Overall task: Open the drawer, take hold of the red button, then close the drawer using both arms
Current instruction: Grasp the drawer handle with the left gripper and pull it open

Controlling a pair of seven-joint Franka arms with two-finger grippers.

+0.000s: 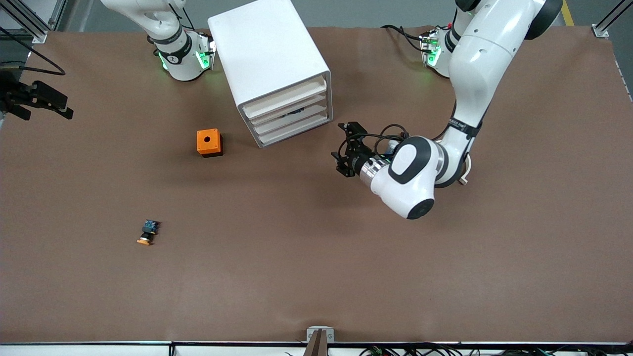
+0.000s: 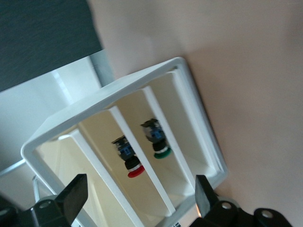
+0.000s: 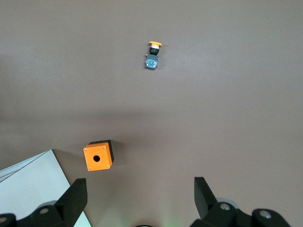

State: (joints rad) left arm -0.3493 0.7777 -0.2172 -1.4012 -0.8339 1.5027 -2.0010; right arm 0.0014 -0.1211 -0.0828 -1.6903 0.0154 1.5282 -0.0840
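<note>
The button [image 2: 129,160], with its red cap, lies inside the white drawer cabinet [image 1: 277,69], in a middle compartment; only the left wrist view shows it, beside a like part with a green cap [image 2: 157,141] in the next compartment.

Going from largest to smallest: the brown bench [image 1: 316,277] carries the cabinet near its 12 o'clock edge. The left arm [image 1: 474,74] reaches down so that the left gripper [image 1: 346,151] hovers just in front of the drawer fronts, fingers spread wide and holding nothing. The right gripper [image 3: 139,198] is up near its base, also wide open and empty, and this arm waits. An orange box with a hole [image 1: 209,142] stands beside the cabinet, toward 9 o'clock from it. An orange-capped part [image 1: 148,232] lies well apart, toward 7 o'clock on the bench.

I judge the opening step is in hand. The next move calls for aligning the fingers with the front of the correct drawer, then pulling straight outward.

The front view shows no red cap; the right wrist view shows only the orange items and a cabinet corner.
</note>
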